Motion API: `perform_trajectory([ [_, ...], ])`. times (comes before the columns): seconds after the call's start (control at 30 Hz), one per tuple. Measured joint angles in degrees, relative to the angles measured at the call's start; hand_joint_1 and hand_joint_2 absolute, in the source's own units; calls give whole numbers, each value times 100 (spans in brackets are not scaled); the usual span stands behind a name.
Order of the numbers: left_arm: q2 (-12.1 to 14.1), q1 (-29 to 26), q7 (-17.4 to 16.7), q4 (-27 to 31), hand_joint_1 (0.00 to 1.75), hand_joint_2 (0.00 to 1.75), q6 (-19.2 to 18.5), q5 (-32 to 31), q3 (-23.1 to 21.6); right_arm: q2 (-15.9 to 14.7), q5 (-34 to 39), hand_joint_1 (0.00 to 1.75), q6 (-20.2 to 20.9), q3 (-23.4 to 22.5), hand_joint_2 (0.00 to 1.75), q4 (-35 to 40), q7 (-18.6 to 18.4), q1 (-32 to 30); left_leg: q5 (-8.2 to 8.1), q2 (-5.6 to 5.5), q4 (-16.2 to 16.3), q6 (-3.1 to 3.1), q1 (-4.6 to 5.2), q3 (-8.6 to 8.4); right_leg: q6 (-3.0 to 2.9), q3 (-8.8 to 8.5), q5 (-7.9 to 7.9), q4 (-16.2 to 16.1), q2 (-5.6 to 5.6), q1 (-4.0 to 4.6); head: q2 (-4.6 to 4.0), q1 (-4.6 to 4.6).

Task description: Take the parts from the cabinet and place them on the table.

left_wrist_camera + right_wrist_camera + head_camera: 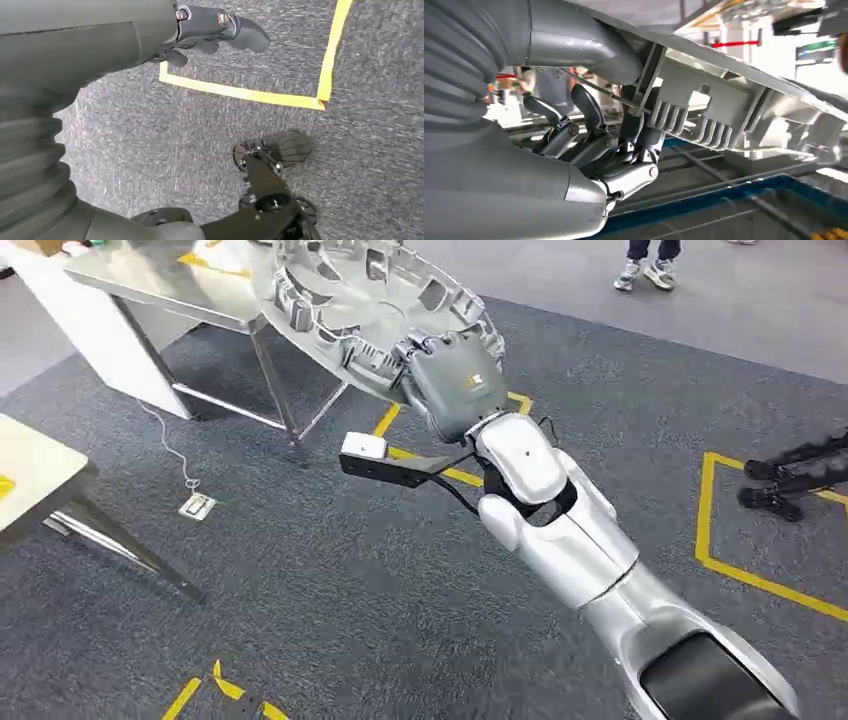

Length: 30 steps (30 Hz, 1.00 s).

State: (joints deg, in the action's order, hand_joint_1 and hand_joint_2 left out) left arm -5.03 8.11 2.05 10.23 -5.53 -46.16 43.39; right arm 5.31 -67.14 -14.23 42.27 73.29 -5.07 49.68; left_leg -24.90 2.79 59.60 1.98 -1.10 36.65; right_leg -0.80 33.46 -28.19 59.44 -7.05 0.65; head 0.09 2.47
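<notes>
Head view: right hand point(452, 375) grips the grey part's point(350, 300) near rim, carrying it in mid-air beside the far-left table point(150, 280); left hand point(210, 30) hangs empty, fingers loosely curled.

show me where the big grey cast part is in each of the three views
Head view: the grey cast part lies top centre, beside the steel table's edge, gripped at its rim by the right hand.
Left wrist view: not in it; it looks down at carpet and yellow tape.
Right wrist view: the part's ribbed underside crosses the upper right, with the fingers curled beneath its rim.
Shared landmark: the right hand on the rim, in the head and right wrist views.
</notes>
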Motion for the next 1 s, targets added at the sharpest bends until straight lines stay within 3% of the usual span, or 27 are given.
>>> perform_trajectory([
  [0.07, 7, -5, -2, 2, 0, 175, 4, 0, 20, 2, 4, 175, -6, 0, 175, -9, -2, 22, 10, -150, -7, -86, -2, -1, 65, -38, -45, 2, -105, -33, 0, 2],
  [0.1, 4, -9, -4, 2, 0, 175, 7, 0, 20, 4, 2, 175, -7, 0, 175, -11, -2, 30, 22, -221, -16, -115, -24, -5, 119, -29, -121, 93, 230, -74, 0, -2],
  [0.13, 9, 4, -5, 2, 0, 175, 7, 0, 22, 7, 7, 175, -7, 0, 175, -11, -2, 38, 31, -279, -16, -145, -33, 1, 128, 96, -297, 356, 504, -107, 0, -4],
  [0.17, 13, 19, -4, 7, 0, 175, 11, 0, 22, 0, 9, 175, -9, 0, 175, -20, -4, 38, 36, -339, -16, -166, -35, 6, 135, 298, -510, 776, 625, -106, 0, -19],
  [0.2, 15, 26, -4, 7, 0, 175, 15, 0, 22, -9, 9, 175, -11, 0, 175, -37, -4, 35, 36, -431, -15, -177, -28, 13, 143, 567, -726, 1310, 667, -106, 0, -28],
  [0.23, 15, 24, -4, 7, 0, 175, 15, 0, 22, -11, 9, 175, -11, 0, 175, -54, -2, 30, 39, -513, -13, -182, -15, 17, 138, 777, -836, 1689, 673, -105, 0, -31],
  [0.27, 15, 13, -7, 4, 0, 175, 15, 0, 24, -11, 13, 175, -13, 0, 175, -68, -2, 28, 41, -597, -11, -183, -8, 18, 125, 890, -814, 1847, 675, -103, 0, -28],
  [0.3, 15, 2, -7, 4, 0, 175, 15, 0, 26, -11, 15, 175, -13, 0, 175, -85, -2, 30, 45, -689, -9, -181, -4, 18, 97, 863, -654, 1715, 688, -98, 0, -31],
  [0.37, 15, -3, -7, 2, 0, 175, 18, 2, 26, -11, 26, 175, -13, 0, 175, -101, 0, 36, 56, -872, -1, -163, -6, 17, 21, 456, -107, 798, 806, -91, 0, -37],
  [0.4, 9, -2, -7, 2, 0, 175, 17, 2, 26, -11, 33, 175, -15, 0, 175, -103, 18, 50, 67, -949, -1, -146, -17, 19, -16, 216, 119, 294, 1024, -92, 0, -37],
  [0.43, 2, -4, -7, 4, 0, 175, 24, 4, 28, -11, 39, 175, -22, 0, 175, -111, 35, 64, 83, -1005, -1, -104, -21, 46, -7, 131, 50, 95, 1306, -103, 0, -28],
  [0.5, 9, -7, 0, 2, 0, 175, 42, 7, 31, -4, 48, 175, -46, 0, 175, -125, 52, 91, 125, -1130, -28, -18, -66, 92, 6, 138, 103, 56, 1140, -43, 0, -37],
  [0.57, 11, -40, 2, 2, 0, 175, 48, 7, 33, 21, 48, 175, -46, 0, 175, -138, 55, 98, 171, -1292, -100, 83, -65, 109, -57, 108, 139, -9, 986, -58, 0, -39],
  [0.6, 11, -54, 2, 2, 0, 175, 48, 7, 35, 37, 48, 175, -46, 0, 175, -144, 61, 100, 143, -1080, -48, 66, -68, 142, -89, 83, 181, -70, 886, -87, 0, -41],
  [0.63, 2, -55, 2, -4, 0, 175, 48, 7, 35, 63, 50, 175, -46, 4, 175, -146, 68, 104, -11, -629, 134, 78, -12, 228, -152, 70, 192, -102, 829, -73, 0, 16],
  [0.67, 2, -37, 4, -2, 0, 175, 50, 7, 35, 63, 50, 175, -46, 7, 175, -151, 70, 113, -245, -429, 516, 106, -13, 409, -158, 73, 193, -102, 736, -58, 0, 26],
  [0.73, 4, -28, 9, -2, 0, 175, 48, 9, 35, 61, 48, 175, -50, 7, 175, -175, 68, 113, -649, -329, 1435, 152, -25, 806, -179, 76, 179, -99, 545, -42, 0, 24],
  [0.77, 7, -34, 7, -2, 0, 175, 50, 9, 35, 61, 48, 175, -50, 9, 175, -188, 68, 113, -698, -323, 1681, 172, -26, 902, -177, 79, 177, -97, 459, -44, 0, 26],
  [0.8, 7, -43, 7, -2, 0, 175, 50, 9, 35, 61, 48, 175, -50, 11, 175, -201, 66, 113, -622, -310, 1629, 184, -30, 854, -174, 79, 175, -96, 375, -46, 0, 26],
  [0.83, 15, -48, 7, -2, 0, 175, 50, 9, 35, 61, 50, 175, -50, 9, 175, -212, 66, 113, -446, -283, 1312, 196, -36, 661, -163, 80, 168, -90, 291, -51, 0, 24],
  [0.87, 22, -48, 7, -2, 0, 175, 50, 9, 35, 61, 52, 175, -48, 11, 175, -221, 68, 114, -224, -205, 797, 204, -38, 358, -143, 79, 155, -76, 212, -59, 0, 24],
  [0.9, 22, -43, 7, 4, 0, 175, 50, 9, 35, 63, 55, 175, -48, 11, 175, -225, 70, 115, -28, 7, 243, 207, -35, 29, -107, 76, 130, -39, 151, -58, 0, 26],
  [0.93, 17, -22, 7, 2, 0, 175, 50, 9, 35, 63, 57, 175, -50, 9, 175, -225, 72, 119, -98, 257, 0, 152, 26, -115, -59, 93, 94, -3, 94, -11, 0, 37],
  [0.97, 20, -19, 9, 4, 0, 175, 50, 9, 35, 59, 59, 175, -48, 11, 175, -232, 74, 125, -30, 143, -30, 46, 10, -96, -40, 92, 81, 26, 43, 3, 0, 11],
  [1.0, 22, -20, 7, 2, 0, 175, 48, 9, 35, 59, 63, 175, -55, 11, 175, -231, 85, 131, -36, 78, -13, 6, 21, -72, -25, 81, 87, 11, 0, 8, 0, -2],
])
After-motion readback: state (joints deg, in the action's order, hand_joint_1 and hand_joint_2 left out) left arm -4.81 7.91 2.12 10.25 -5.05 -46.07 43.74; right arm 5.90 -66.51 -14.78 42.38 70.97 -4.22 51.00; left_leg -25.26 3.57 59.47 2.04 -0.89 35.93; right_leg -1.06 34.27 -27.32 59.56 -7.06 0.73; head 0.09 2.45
